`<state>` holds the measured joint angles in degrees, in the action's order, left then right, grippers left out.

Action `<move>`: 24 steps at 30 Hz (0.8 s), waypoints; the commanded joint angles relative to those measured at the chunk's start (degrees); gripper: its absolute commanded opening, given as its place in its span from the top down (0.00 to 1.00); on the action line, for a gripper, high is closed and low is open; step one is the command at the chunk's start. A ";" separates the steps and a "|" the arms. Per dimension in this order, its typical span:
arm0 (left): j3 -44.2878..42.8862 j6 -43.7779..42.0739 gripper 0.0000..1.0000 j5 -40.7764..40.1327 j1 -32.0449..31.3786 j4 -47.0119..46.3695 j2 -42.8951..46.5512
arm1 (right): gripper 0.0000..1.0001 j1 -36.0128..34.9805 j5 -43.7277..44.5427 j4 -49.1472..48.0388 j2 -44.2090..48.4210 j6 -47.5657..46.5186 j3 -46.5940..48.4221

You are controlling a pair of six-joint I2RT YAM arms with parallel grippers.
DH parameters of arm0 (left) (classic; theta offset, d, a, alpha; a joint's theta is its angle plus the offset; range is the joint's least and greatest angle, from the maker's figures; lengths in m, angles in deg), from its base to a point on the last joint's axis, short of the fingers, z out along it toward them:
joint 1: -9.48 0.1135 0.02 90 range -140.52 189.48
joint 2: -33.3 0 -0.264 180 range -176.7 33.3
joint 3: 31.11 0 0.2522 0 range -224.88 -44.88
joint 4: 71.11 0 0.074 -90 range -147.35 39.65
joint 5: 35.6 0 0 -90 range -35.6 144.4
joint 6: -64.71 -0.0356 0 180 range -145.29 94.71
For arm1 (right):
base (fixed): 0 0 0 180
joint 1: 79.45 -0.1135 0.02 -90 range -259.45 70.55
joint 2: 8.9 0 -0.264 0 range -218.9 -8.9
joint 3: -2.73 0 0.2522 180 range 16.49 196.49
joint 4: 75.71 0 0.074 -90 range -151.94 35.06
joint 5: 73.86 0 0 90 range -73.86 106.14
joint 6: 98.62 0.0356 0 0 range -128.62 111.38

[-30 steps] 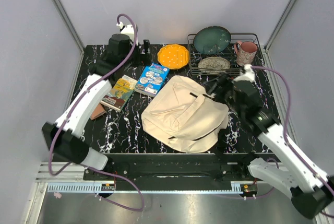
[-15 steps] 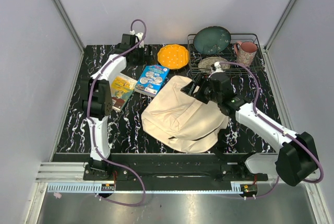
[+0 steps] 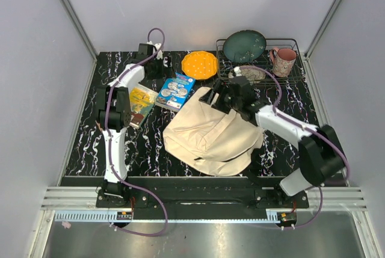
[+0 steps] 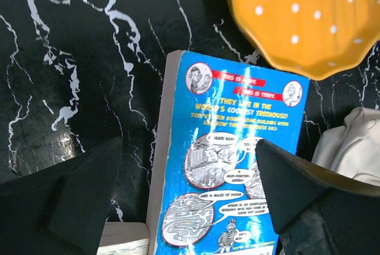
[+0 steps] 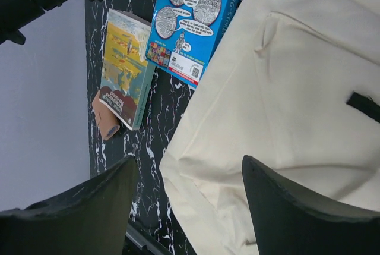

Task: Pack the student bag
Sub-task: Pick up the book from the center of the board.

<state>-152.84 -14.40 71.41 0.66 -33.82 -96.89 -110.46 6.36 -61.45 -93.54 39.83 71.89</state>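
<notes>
my left end effector [image 4: 189, 172]: jaws spread wide, empty, over the blue book [image 4: 231, 166]
my right end effector [image 5: 187, 198]: jaws apart too, empty, over the student bag [image 5: 297, 106]

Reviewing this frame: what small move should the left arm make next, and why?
Probably lower the left gripper onto the blue book. Its jaws stand wide open and empty, framing the book, which lies flat on the table beside the student bag and is not yet packed.

Blue book [image 4: 231, 166], yellow dish [image 4: 303, 17], possibly touching
</notes>
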 commanded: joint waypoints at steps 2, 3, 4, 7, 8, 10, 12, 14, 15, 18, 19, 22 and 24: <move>0.12 1.06 0.01 6.97 1.61 -2.17 -1.82 | 0.23 -0.11 -0.94 -4.09 -9.20 -1.34 11.13; 1.16 0.88 0.01 7.59 1.61 -2.52 -1.91 | 0.23 -0.11 -1.12 -4.01 -10.27 -1.42 12.27; 1.26 0.79 0.01 8.46 1.61 -2.87 -2.00 | 0.23 -0.20 -1.29 -3.40 -11.24 -1.77 14.37; 1.44 0.18 0.01 11.11 1.61 -2.70 -1.73 | 0.24 -0.20 -1.64 -2.78 -13.97 -1.78 16.67; 1.18 0.35 0.01 10.33 1.53 -2.00 -2.08 | 0.24 -0.20 -1.73 -2.78 -14.76 -1.69 16.93; -0.31 0.44 0.01 10.67 1.61 -0.68 -2.78 | 0.23 -0.11 -1.12 -2.26 -15.90 -0.90 18.24; -1.11 0.44 0.05 12.86 1.61 1.08 -3.75 | 0.24 -0.11 -0.42 -0.85 -18.36 -0.55 20.27; -0.41 0.62 0.07 14.44 1.61 1.17 -3.84 | 0.25 -0.11 -0.50 0.90 -21.95 -0.37 24.04; -0.06 0.97 0.07 14.71 1.61 1.17 -3.76 | 0.27 -0.11 -0.50 1.44 -23.36 0.15 25.36; 2.05 1.41 0.09 16.12 1.61 0.21 -3.14 | 0.28 -0.11 -0.07 1.88 -28.55 1.21 30.46; 2.92 1.67 0.10 16.12 1.61 -0.32 -2.44 | 0.27 -0.02 0.81 4.14 -29.78 1.04 33.95; 6.70 2.99 0.10 16.47 1.61 -3.65 -1.12 | 0.27 0.33 3.45 10.29 -36.02 0.77 42.38; 8.64 3.87 0.11 16.47 1.61 -5.69 -1.29 | 0.27 0.94 3.01 12.07 -40.68 0.86 46.01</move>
<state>-148.51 -12.74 85.44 2.39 -36.64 -99.75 -110.35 7.54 -55.31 -128.69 40.33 109.28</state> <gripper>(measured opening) 0.901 0.728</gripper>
